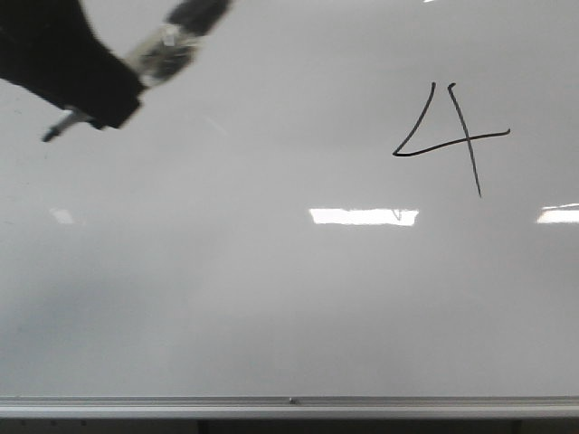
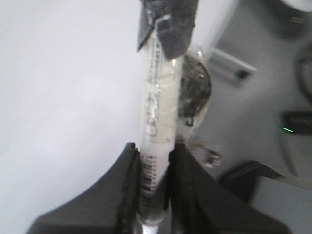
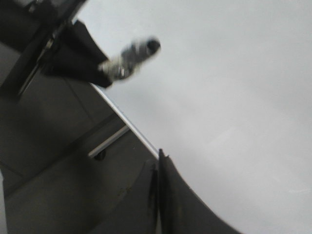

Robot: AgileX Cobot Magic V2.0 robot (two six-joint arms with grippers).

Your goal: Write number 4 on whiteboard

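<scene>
One whiteboard (image 1: 271,307), one number 4 (image 1: 450,136), one marker (image 2: 157,126), two claws.

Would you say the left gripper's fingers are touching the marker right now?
Touching. The left wrist view shows the left gripper's fingers pressed against both sides of the marker, with no gap.

Even, dim-grey light overall; bright rectangular glare patches across the glossy whiteboard (image 1: 271,298), soft shadow lower left, both wrist views blurred and soft-focused.
</scene>
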